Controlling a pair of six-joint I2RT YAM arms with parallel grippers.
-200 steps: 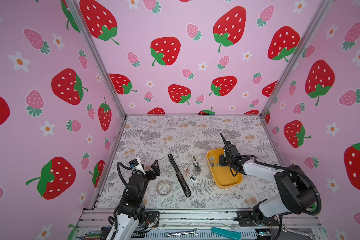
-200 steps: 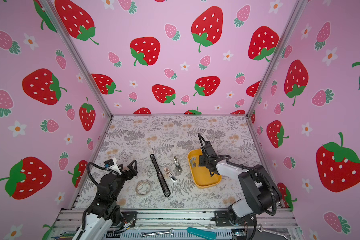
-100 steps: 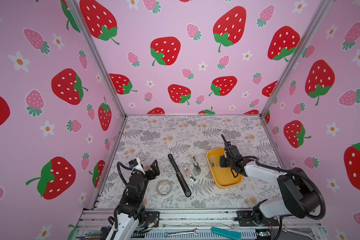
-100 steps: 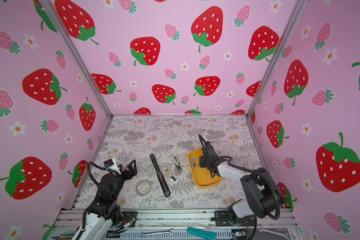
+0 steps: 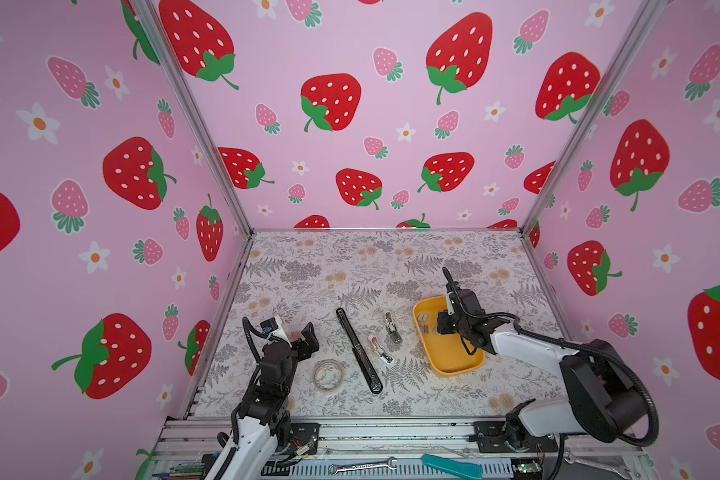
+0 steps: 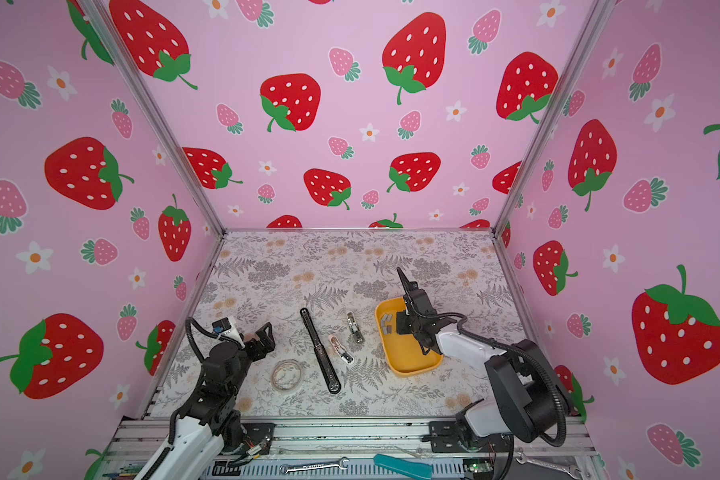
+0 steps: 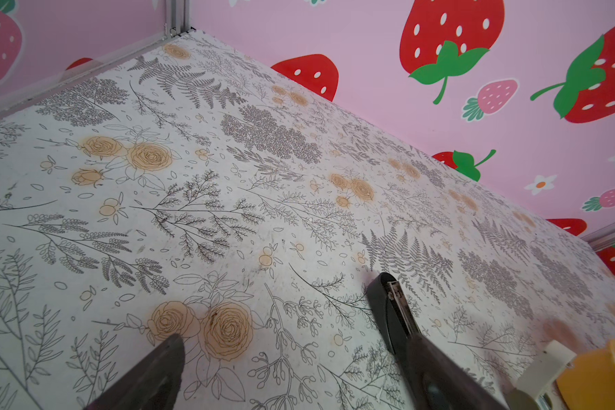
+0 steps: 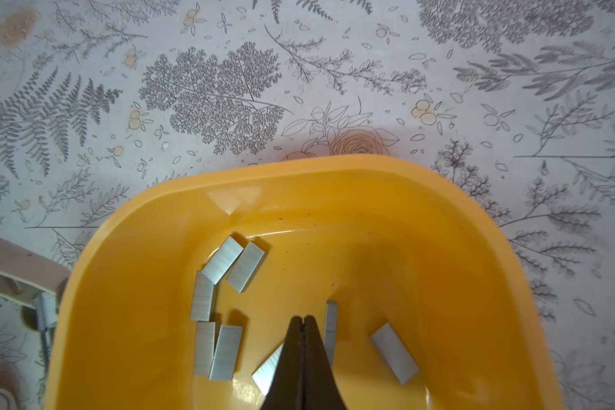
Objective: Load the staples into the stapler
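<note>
Inside the tray (image 8: 334,167), the right gripper (image 8: 303,319) is pressed together on nothing; the left gripper (image 5: 307,337) stands apart. The right gripper should open astride one strip of staples (image 8: 395,355).

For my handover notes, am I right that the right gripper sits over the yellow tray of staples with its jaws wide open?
Not quite: the right gripper sits over the yellow tray of staples, but its jaws are shut, tips pressed together, as the right wrist view shows.
</note>
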